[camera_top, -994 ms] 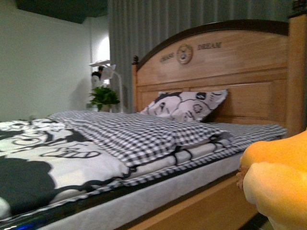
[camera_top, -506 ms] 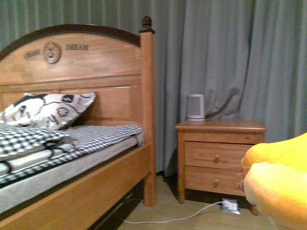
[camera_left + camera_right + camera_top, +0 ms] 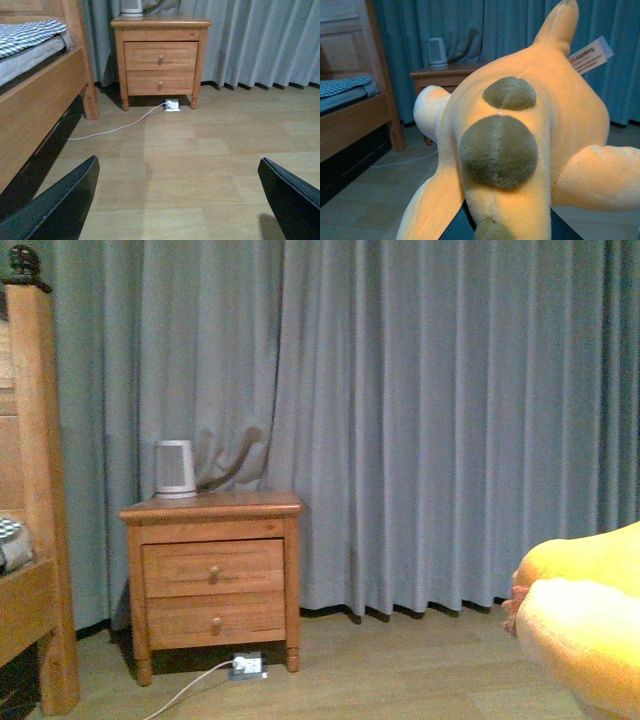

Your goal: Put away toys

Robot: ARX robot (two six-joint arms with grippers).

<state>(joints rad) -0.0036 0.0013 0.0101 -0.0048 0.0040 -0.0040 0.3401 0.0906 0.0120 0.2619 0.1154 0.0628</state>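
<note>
Opposite the nightstand (image 3: 212, 565), the right hand (image 3: 506, 231) pinches the plush toy (image 3: 520, 100) aloft mid-carry, left hand (image 3: 175, 210) spread; next likely needs a drop-off spot.

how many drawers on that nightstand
2: the upper drawer and the lower drawer, stacked one above the other in the nightstand by the curtain. None looks hidden.

Plush toy (image 3: 585, 625): running off the front view's right and lower edges.
Hang tag (image 3: 590, 55): print showing too small to read.
Bed (image 3: 30, 440): being cut by the front view's left edge.
Left gripper (image 3: 177, 160): fingers running off the wrist picture's edge.
</note>
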